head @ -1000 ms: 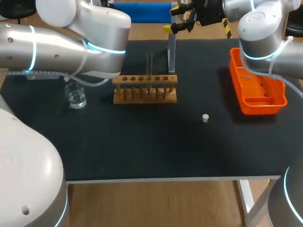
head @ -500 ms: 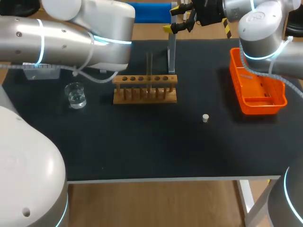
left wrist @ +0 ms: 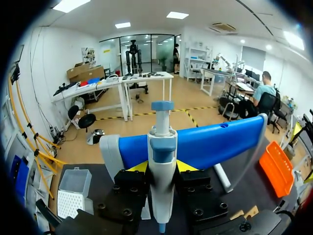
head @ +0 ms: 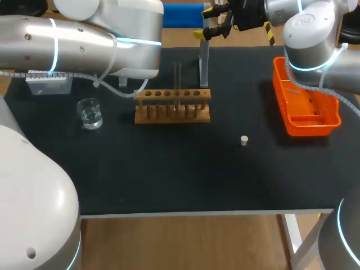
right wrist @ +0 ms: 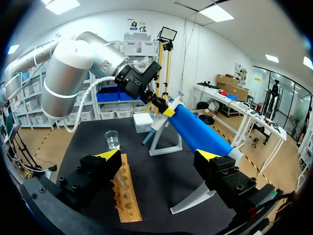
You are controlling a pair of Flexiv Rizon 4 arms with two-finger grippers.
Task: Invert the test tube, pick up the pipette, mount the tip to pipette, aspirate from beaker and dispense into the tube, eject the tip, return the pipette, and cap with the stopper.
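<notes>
Fingers (left wrist: pixel 138 167) of our left gripper (left wrist: pixel 162 167): pinched on the pipette (left wrist: pixel 162 147) from both sides, yellow tips against its white body, plunger end above them, nozzle below. We hold it just in front of the blue bar of the pipette stand (left wrist: pixel 215 144). Whether it has cleared the stand we cannot tell.

Change over the last second: our left arm (head: pixel 84 45) has drawn up and back in the head view. The beaker (head: pixel 90 112), crowded by the arm before, now stands in full view. We judge the pick-up to be in hand, with tip mounting next. The tip box (left wrist: pixel 73 193) lies ahead of and below the left fingers, off to one side.

Fingers (right wrist: pixel 108 155) of our right gripper (right wrist: pixel 159 155): spread wide, holding and touching nothing, unmoved. The rack (right wrist: pixel 126 191) lies below and ahead of them.

Test tube (head: pixel 177 79): upright in the rack, well apart from the left fingers. Which end is up we cannot tell.

Stopper (head: pixel 244 140): loose on the table, well apart from both grippers.
</notes>
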